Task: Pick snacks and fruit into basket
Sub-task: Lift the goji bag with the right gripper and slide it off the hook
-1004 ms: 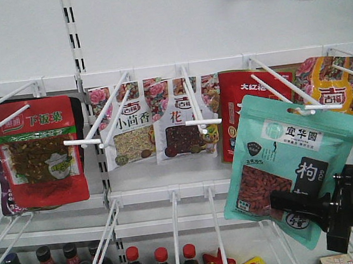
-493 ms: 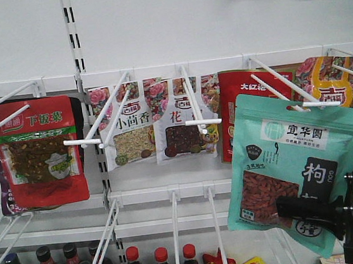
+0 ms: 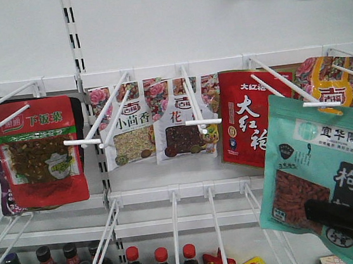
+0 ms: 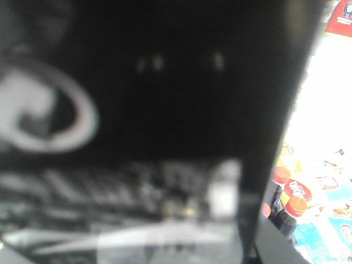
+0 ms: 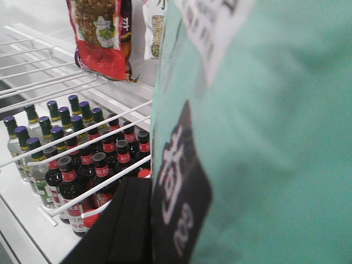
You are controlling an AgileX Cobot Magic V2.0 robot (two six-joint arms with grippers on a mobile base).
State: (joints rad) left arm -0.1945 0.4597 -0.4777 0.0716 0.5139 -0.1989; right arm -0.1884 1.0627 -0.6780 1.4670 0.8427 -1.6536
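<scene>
Under the tip of the peg (image 3: 321, 104), the right claw (image 3: 319, 211) pinches the pouch (image 3: 307, 155) by its lower edge, pouch top at that tip. Pulling it free seems the step; next, clear the peg toward the basket. Left claw's state: cannot tell.

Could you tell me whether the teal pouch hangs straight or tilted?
Tilted: the teal pouch has its top edge sloping down rightward; the right gripper clamps its bottom.
</scene>
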